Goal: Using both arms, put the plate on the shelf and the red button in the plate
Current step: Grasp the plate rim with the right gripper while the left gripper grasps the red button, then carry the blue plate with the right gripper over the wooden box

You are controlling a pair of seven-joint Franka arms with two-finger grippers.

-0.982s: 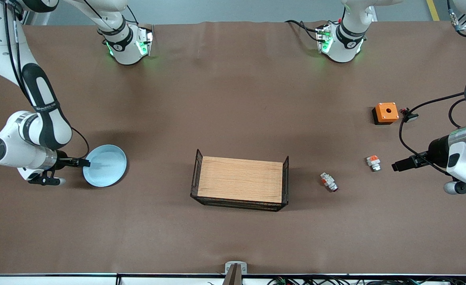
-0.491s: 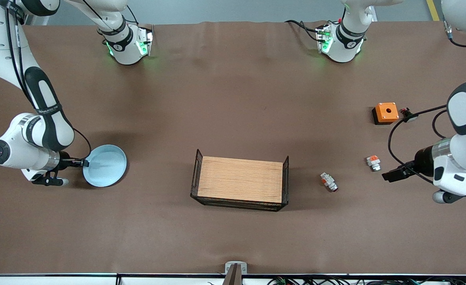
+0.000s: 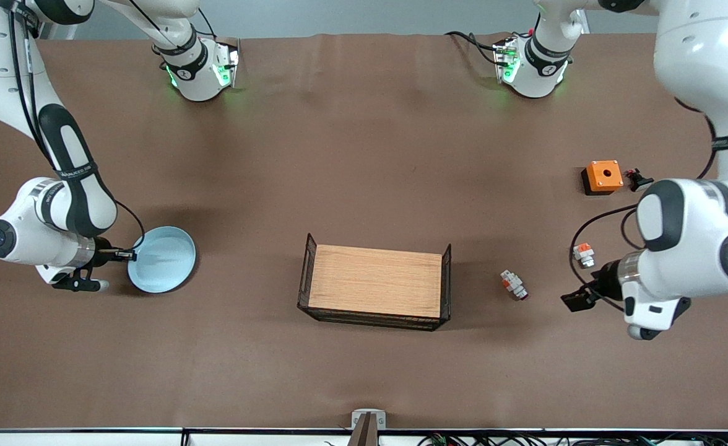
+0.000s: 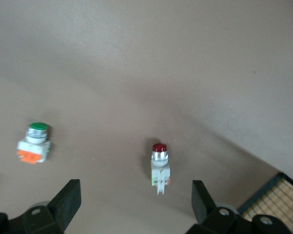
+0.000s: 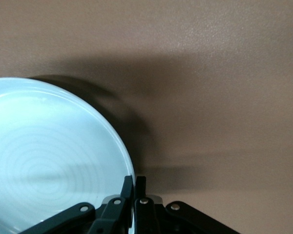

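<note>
My right pincer (image 3: 130,254) is clamped on the plate's (image 3: 164,260) rim, at the right arm's end from the tray (image 3: 374,284). My left pincer (image 3: 573,301), fingers apart, hovers near the red button (image 3: 514,285), which lies flat, its dark end toward the front camera.

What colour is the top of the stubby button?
Green. The stubby button shows its green cap best in the left wrist view.

**Both arms down at the table ends**

My right gripper (image 3: 130,254) pinches the plate (image 3: 163,259) rim. My left gripper (image 3: 573,300) hovers over bare table near the red button (image 3: 514,284). A wooden tray (image 3: 374,288) sits between them.
</note>
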